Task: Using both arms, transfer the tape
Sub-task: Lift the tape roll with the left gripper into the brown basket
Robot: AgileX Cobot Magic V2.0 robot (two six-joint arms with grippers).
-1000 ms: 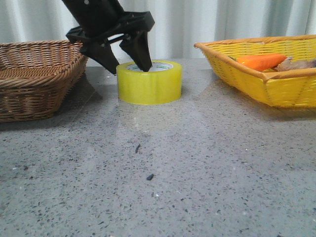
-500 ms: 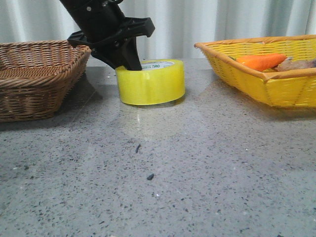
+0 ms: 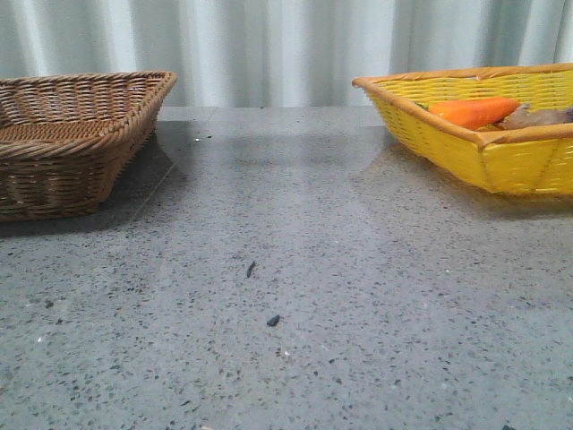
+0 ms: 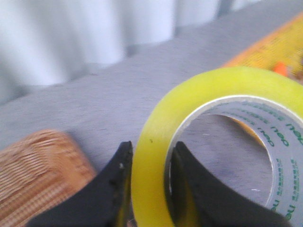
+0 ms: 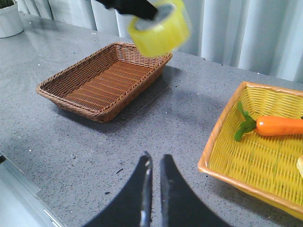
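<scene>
The yellow tape roll with its white, green-lettered core is held in my left gripper. One finger presses the roll's outside and the other its inner core. In the right wrist view the tape hangs high above the table beside the brown basket, with the dark left gripper on it. Neither the tape nor the left arm shows in the front view. My right gripper is shut and empty, above the table between the two baskets.
A brown wicker basket stands at the left, also seen in the right wrist view. A yellow basket at the right holds an orange carrot-like object, which also shows in the right wrist view.
My left gripper closed on the tape's wall on the table, then lifted it up and out of the front view.
</scene>
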